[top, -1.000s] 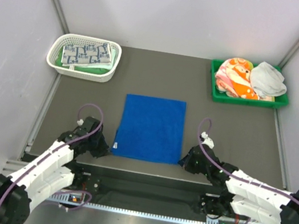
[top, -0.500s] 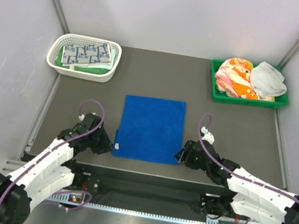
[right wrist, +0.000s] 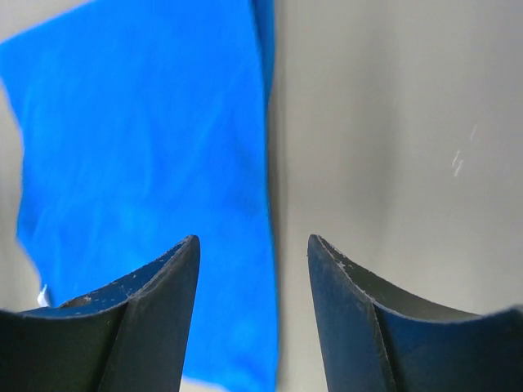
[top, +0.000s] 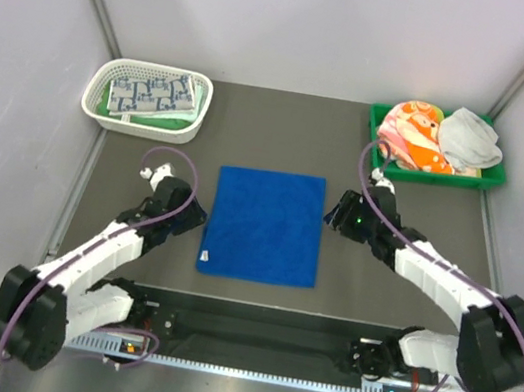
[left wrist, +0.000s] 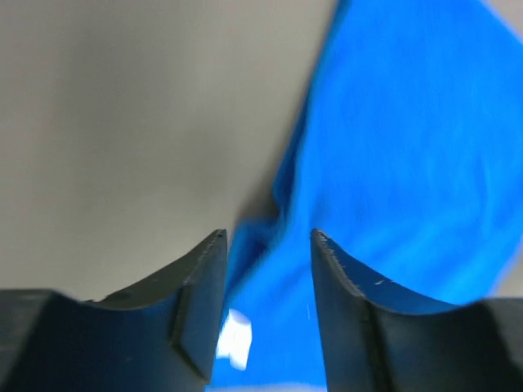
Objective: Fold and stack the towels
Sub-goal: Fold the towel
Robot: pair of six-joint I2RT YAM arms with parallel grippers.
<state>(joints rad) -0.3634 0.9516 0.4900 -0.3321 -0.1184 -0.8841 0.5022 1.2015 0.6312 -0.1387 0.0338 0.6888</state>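
Observation:
A royal blue towel (top: 265, 225) lies flat in the middle of the table. My left gripper (top: 196, 213) hovers at its left edge, open, with nothing between the fingers. In the left wrist view the blue towel (left wrist: 409, 163) and its white tag (left wrist: 235, 341) show below the open left gripper (left wrist: 268, 235). My right gripper (top: 333, 214) is open at the towel's right edge, near the far corner. In the right wrist view the towel's edge (right wrist: 147, 163) runs under the open right gripper (right wrist: 253, 239). More towels sit at the back: a squared one (top: 151, 93), an orange-pink one (top: 410, 133) and a grey one (top: 469, 138).
A white mesh basket (top: 95, 106) stands at the back left with the squared towel on a green one. A green plastic tray (top: 488, 180) at the back right holds the orange-pink and grey towels. White walls enclose the table on three sides.
Both grippers have opened and let go of the blue towel's near corners. Both arms moved away from the near edge, the right one further up along the towel's right side.

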